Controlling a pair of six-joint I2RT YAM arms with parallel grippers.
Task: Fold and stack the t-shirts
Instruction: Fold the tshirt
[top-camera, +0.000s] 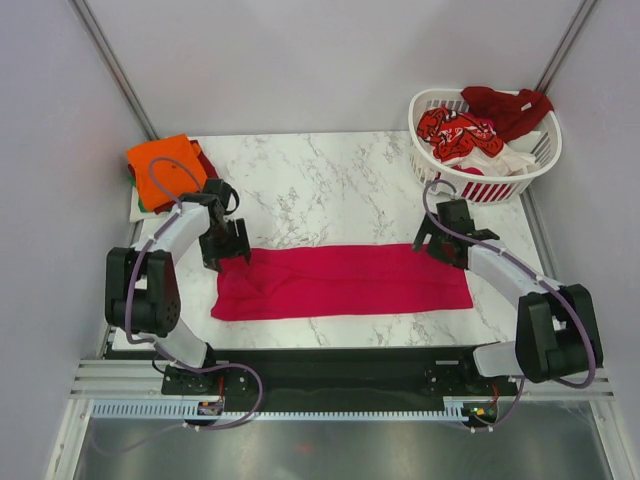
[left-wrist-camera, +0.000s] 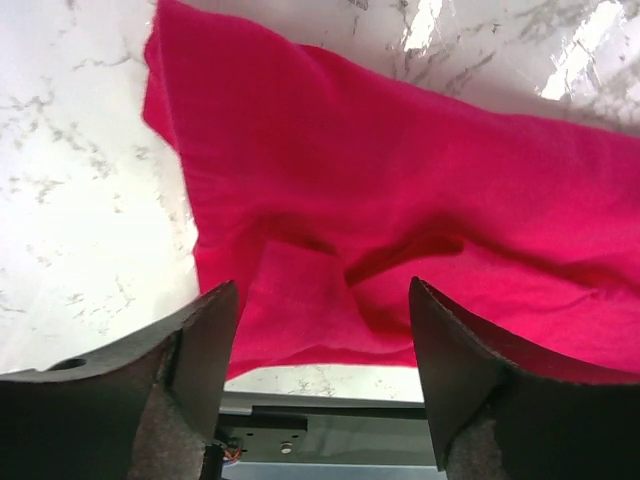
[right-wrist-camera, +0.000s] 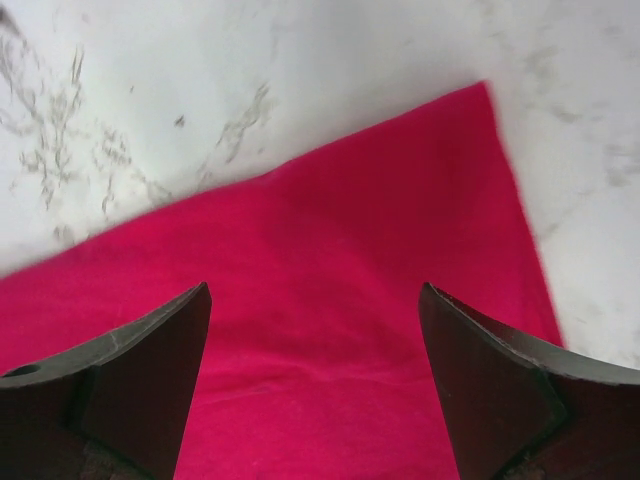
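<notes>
**Top view:** magenta t-shirt (top-camera: 340, 282) lies flat on the marble table (top-camera: 330, 180) as a long folded strip near the 6 o'clock edge. Its long axis runs 9 to 3 o'clock. Can't tell which end is the collar.
- Left gripper (top-camera: 228, 255) sits over the strip's 9 o'clock end at its far edge, right gripper (top-camera: 437, 245) over the 3 o'clock end. Both hide the cloth corners under them, and contact can't be judged from here.
- Orange t-shirt (top-camera: 163, 160) lies folded at 10 o'clock. Green and dark red edges peek out around it, and the left arm covers its near corner.
- White basket (top-camera: 480, 185) stands at 2 o'clock. It holds a red-patterned t-shirt (top-camera: 455, 130), a dark red t-shirt (top-camera: 505, 105) draped over the rim, and a white t-shirt (top-camera: 515, 160) that is mostly buried.

**Left wrist:** left gripper (left-wrist-camera: 320, 290) has its fingers spread wide with nothing between them. Magenta t-shirt (left-wrist-camera: 400, 200) lies below, running from 11 toward 3 o'clock, with creases bunched near the fingertips. Its 3 o'clock side is cut off by the frame. Bare table (left-wrist-camera: 80, 200) shows at 9 o'clock.

**Right wrist:** right gripper (right-wrist-camera: 315, 290) has its fingers spread wide and holds nothing. Magenta t-shirt (right-wrist-camera: 330, 260) fills the lower frame and lies smooth, with one corner pointing to 1 o'clock. The rest runs off at 6 and 9 o'clock. Table (right-wrist-camera: 250, 60) shows at 12 o'clock. The image is slightly blurred.
</notes>
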